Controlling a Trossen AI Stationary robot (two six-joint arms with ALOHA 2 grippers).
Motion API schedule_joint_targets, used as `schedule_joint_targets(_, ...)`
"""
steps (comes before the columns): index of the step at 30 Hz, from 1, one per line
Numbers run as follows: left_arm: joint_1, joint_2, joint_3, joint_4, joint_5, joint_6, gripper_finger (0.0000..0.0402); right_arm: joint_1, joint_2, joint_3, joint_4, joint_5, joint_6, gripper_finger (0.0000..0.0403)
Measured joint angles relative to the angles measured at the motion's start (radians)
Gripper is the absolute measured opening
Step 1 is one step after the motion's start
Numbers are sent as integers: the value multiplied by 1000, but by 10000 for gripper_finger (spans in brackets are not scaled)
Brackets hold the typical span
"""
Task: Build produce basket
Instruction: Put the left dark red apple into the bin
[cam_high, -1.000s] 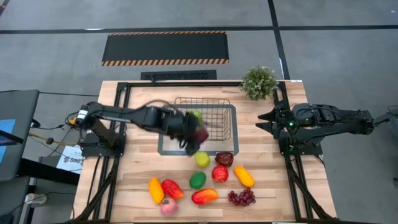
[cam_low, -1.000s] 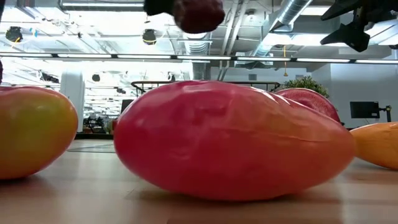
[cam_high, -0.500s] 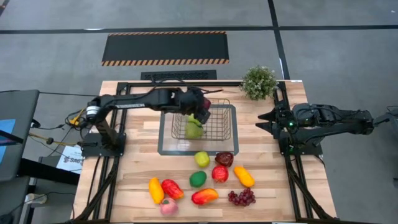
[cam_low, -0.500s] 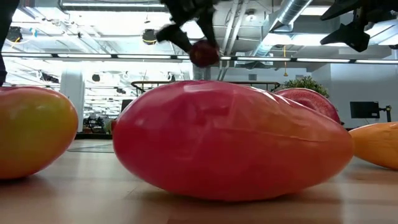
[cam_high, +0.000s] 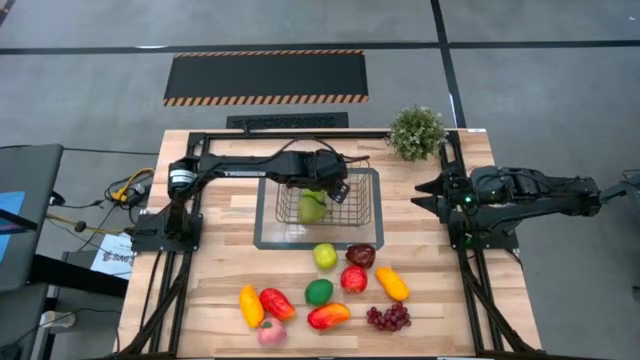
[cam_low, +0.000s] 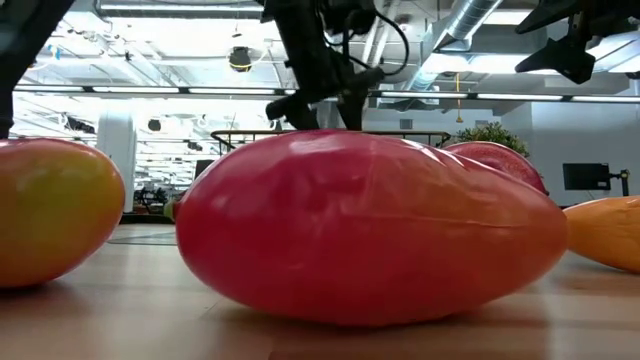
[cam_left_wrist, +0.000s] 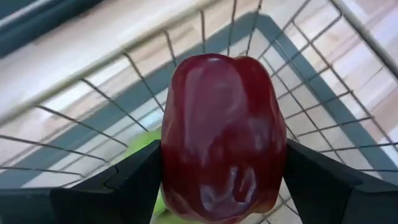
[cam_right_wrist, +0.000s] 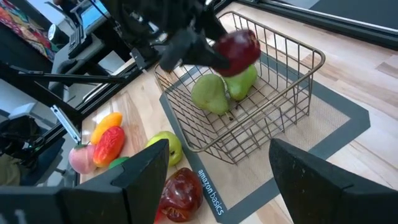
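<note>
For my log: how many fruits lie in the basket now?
2: green pear beside green fruit on the basket floor, under the maroon pepper in the left gripper. More may be hidden.

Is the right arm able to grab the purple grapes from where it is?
Probably yes. The right hand is open and empty, parked at the table's right side, and the grapes lie in the open with nothing over them, only an orange fruit beside them.

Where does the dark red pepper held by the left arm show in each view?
High view: dark red pepper hidden beneath the left hand over the basket.
Low view: not visible.
Left wrist view: pepper fills the centre between the fingers.
Right wrist view: pepper above the basket.
Shared landmark: the basket.
</note>
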Motion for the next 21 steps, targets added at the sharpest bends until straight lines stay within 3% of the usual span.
schedule_joint_targets(15, 8, 49, 0, 0, -7, -67, 278, 0, 0, 0, 0, 0, -1, 300)
schedule_joint_targets(21, 7, 48, -7, 11, -7, -95, 300, 0, 0, 0, 0, 0, -3, 300)
